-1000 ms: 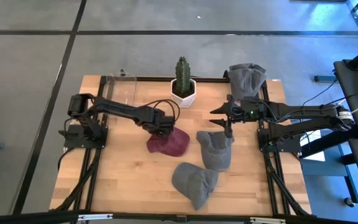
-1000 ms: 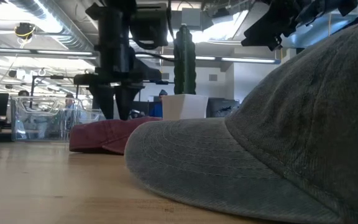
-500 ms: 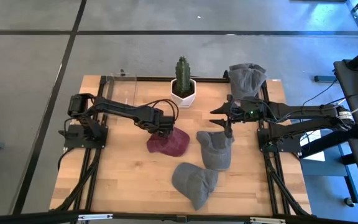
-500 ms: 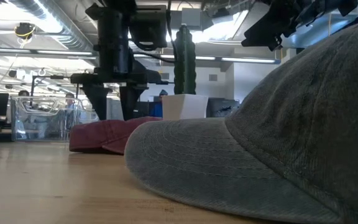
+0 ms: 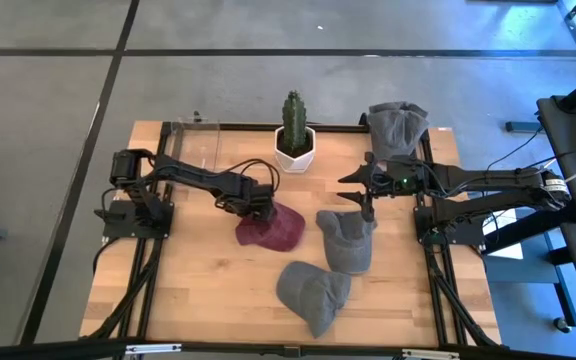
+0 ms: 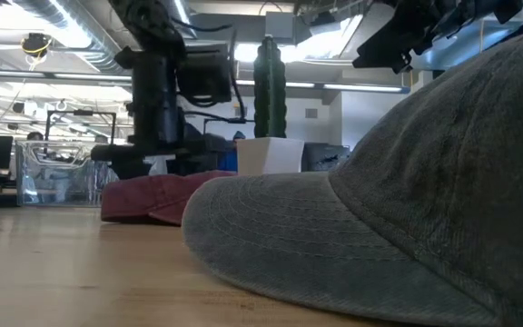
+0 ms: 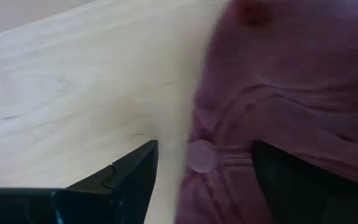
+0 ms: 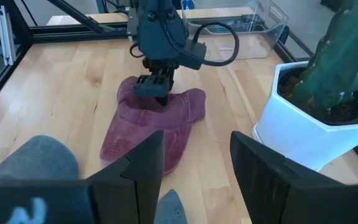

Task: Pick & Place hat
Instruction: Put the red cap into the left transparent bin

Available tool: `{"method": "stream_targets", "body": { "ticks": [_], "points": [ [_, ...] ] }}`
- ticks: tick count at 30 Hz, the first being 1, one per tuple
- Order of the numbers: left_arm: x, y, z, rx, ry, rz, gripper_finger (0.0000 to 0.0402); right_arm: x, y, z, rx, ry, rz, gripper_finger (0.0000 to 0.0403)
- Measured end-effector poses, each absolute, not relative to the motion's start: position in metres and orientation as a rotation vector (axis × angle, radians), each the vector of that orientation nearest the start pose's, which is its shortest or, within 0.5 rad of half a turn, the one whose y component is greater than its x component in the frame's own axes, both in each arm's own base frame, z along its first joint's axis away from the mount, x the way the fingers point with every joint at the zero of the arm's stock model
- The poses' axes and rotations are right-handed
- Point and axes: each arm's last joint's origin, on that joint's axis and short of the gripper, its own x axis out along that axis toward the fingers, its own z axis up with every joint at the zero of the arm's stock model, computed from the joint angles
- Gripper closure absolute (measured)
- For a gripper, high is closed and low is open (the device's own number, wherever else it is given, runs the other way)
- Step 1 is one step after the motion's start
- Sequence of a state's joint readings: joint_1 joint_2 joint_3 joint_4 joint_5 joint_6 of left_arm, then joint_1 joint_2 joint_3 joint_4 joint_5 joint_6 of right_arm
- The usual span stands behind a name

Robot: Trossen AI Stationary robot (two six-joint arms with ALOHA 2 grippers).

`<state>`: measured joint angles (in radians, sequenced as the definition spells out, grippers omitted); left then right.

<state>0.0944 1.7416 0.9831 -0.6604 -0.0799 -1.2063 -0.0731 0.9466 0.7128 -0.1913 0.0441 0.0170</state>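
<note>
We have the left claw (image 5: 259,207) down on the maroon hat (image 5: 271,229), which lies near the middle of the wooden table (image 5: 198,290), in front of the potted cactus (image 5: 293,132) and beside two grey hats; one grey hat (image 5: 347,240) sits just to its right, another grey hat (image 5: 312,290) nearer the front edge. A third grey hat (image 5: 398,123) rests at the back right corner, and a clear plastic box (image 5: 198,145) stands at the back left.

In the left wrist view our claw is spread, one finger (image 7: 129,180) over bare wood and the other over the cloth, straddling the hat's edge where a small button (image 7: 201,155) and a seam show; nothing is pinched yet. From the right wrist view we see the left claw's tips pressing into the rear edge of the crown. Our right claw (image 8: 194,168) hovers open above the grey hat just right of the maroon one, waiting.

We judge the hat light, soft and floppy; the crown is already collapsed flat, so it will droop and fold when lifted. We think the best hold is on the edge under our fingers, gathering cloth and the stiffer seam together; a pinch of loose crown alone may slip out.
</note>
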Motion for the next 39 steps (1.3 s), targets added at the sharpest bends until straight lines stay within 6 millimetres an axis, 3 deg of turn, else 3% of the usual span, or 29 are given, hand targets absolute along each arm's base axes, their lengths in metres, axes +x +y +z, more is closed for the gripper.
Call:
{"method": "stream_targets", "body": {
  "ticks": [8,26,29,32,39],
  "points": [
    [0.292,0.03,0.138,-0.996,1.134,0.988,0.02,0.205,-0.016,0.279,0.022,0.428,-0.119,0.0219],
    [0.294,0.029,0.137,-0.937,1.165,0.922,0.0358,0.205,-0.017,0.279,-0.006,0.427,-0.129,0.0219],
    [0.292,0.029,0.14,-0.933,1.168,0.898,0.0364,0.205,-0.017,0.279,-0.008,0.427,-0.129,0.0219],
    [0.29,0.026,0.155,-0.936,1.163,0.865,0.0364,0.205,-0.017,0.279,-0.007,0.428,-0.129,0.0219],
    [0.287,0.018,0.234,-0.846,1.035,0.642,0.0364,0.205,-0.017,0.279,-0.034,0.427,-0.124,0.0219]
  ]
}}
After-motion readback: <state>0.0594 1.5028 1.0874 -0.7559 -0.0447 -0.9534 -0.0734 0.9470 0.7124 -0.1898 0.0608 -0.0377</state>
